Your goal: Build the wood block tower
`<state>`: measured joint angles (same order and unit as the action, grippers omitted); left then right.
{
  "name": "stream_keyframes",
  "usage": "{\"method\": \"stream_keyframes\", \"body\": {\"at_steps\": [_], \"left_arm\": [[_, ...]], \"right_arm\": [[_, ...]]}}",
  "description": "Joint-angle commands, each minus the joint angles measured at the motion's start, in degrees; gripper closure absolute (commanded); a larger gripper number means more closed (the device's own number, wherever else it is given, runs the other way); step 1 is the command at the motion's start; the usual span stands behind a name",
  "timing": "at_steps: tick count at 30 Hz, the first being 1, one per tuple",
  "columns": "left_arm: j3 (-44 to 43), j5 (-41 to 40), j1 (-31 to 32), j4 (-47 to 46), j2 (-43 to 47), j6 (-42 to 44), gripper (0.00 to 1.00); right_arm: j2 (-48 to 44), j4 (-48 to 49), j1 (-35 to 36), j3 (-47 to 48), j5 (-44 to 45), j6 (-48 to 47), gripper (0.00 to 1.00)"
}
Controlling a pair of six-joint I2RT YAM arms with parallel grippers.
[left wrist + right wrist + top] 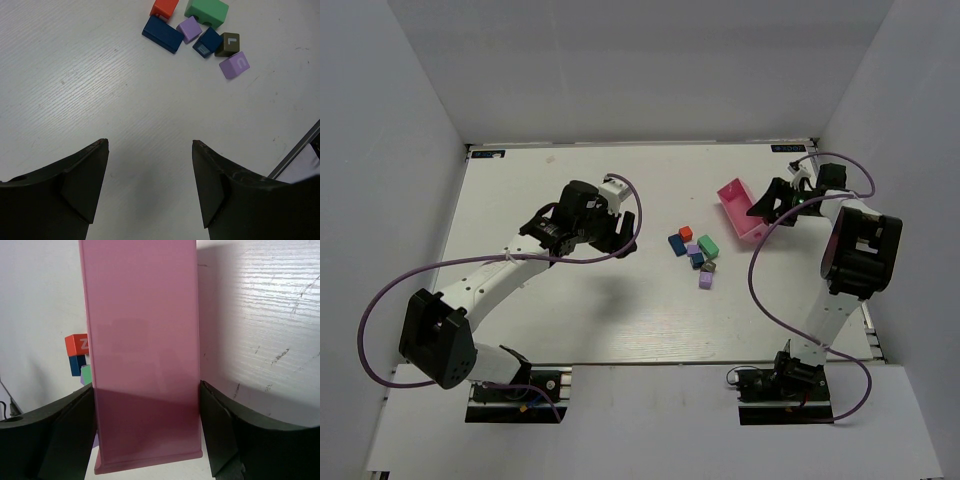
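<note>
7 wood blocks point(694, 252) lie loosely clustered on the worktop point(570, 300), unstacked. The left tool point(150, 145) hovers near them, jaws apart. The right tool point(147, 390) is clamped on the pink tray point(140, 330).

Small painted blocks point(695, 255) cluster on the white table point(570, 300), just to the 3 o'clock side of its centre. In the cluster, a red block point(686, 233) lies at 12 o'clock, a blue block point(677, 244) at 9, a green block point(708, 246) at 3 and a purple block point(706, 281) at 6. The left gripper point(628, 243) is near, at the cluster's 9 o'clock. At 2 o'clock, the right gripper point(761, 207) meets the pink tray point(735, 203).
</note>
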<state>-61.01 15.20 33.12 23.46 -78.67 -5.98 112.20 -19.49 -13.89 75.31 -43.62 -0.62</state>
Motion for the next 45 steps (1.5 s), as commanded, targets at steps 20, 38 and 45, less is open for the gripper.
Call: {"method": "stream_keyframes", "body": {"at_steps": [20, 38, 45], "left_arm": [[0.02, 0.88, 0.27, -1.14, 0.01, 1.06, 0.21], [0.02, 0.88, 0.27, -1.14, 0.01, 1.06, 0.21], [0.02, -0.79, 0.80, -1.14, 0.01, 0.53, 0.21]], "right_arm": [[0.83, 1.03, -3.16, 1.95, 0.37, 0.18, 0.21], [-3.12, 0.42, -3.34, 2.65, 4.94, -3.41, 0.11], [-12.79, 0.24, -2.72, 1.69, 13.37, -9.21, 0.11]]}}
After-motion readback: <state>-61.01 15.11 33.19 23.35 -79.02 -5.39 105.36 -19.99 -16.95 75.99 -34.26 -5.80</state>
